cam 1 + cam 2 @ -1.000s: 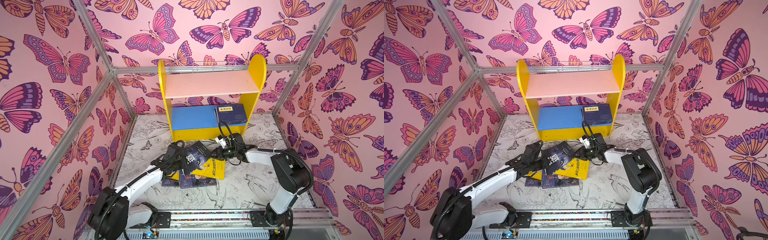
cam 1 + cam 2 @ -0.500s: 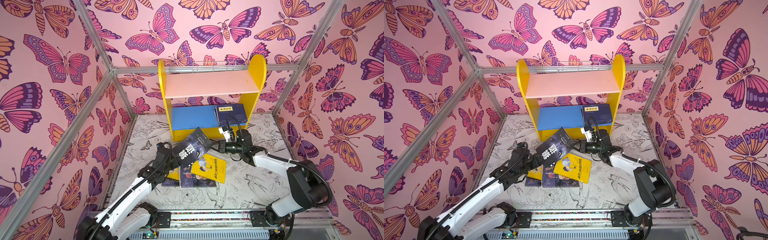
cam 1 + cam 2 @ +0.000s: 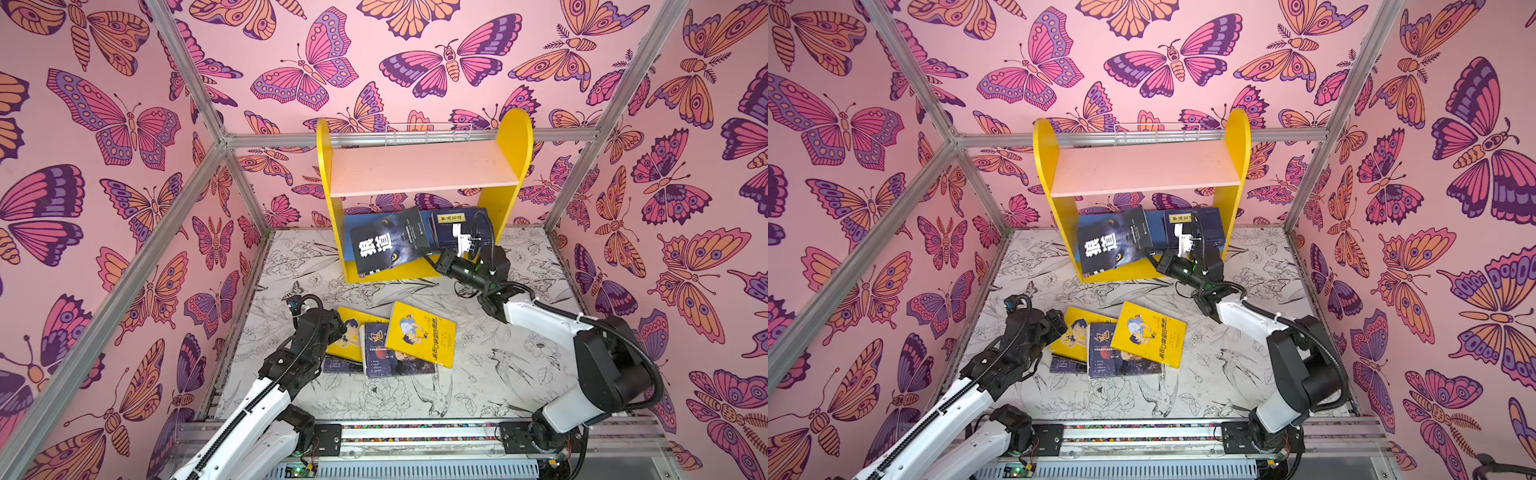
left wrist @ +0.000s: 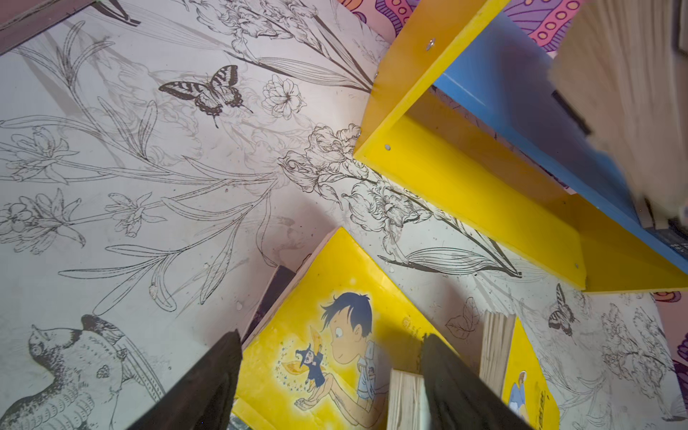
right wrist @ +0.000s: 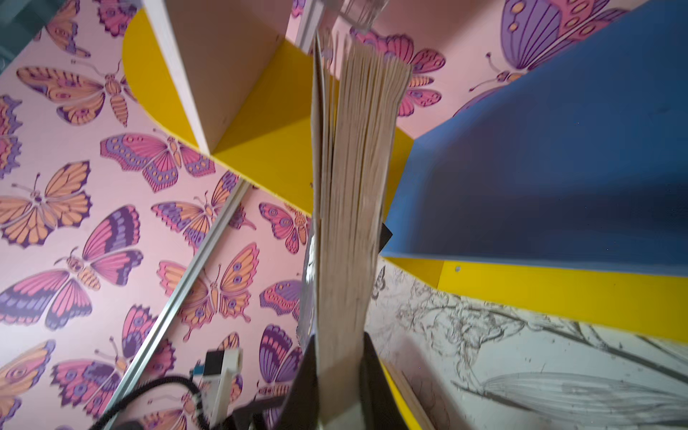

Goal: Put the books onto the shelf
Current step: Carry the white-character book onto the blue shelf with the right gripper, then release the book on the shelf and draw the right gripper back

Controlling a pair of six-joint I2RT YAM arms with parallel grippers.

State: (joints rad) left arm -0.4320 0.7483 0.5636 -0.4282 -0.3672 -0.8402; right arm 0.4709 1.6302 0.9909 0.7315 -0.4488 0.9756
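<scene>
**A:** Nearest first: what is the left gripper (image 4: 330,337) doing?

**B:** Its jaws stand wide and hold nothing. It hovers just over the loose books on the floor mat (image 3: 498,374). There is a yellow cartoon-boy paperback (image 3: 351,338) and a second yellow paperback (image 3: 422,334). A dark paperback (image 3: 376,347) lies between them, partly under the second.

**A:** How would those handle?

**B:** I judge them thick, fairly stiff and of some weight. Their covers look glossy, so they may slide over one another. An overhanging edge near the spine looks best, since the pages stay together there.

**A:** And further on?

**B:** The right gripper (image 3: 432,259) is clamped on the black book with white characters (image 3: 382,245). It grips the page edge near a corner, pinching the covers and page block together. The book hangs tilted at the front of the shelf (image 3: 513,137), partly over the blue lower board (image 5: 558,167).

**A:** Any worry with that hold?

**B:** Held so near one corner, the book could sag or swivel. Its pages already fan slightly at the free end.

**A:** Farthest?

**B:** Navy books (image 3: 453,226) sit at the lower board's right end. I see no book on the pink upper board (image 3: 419,166).
</scene>
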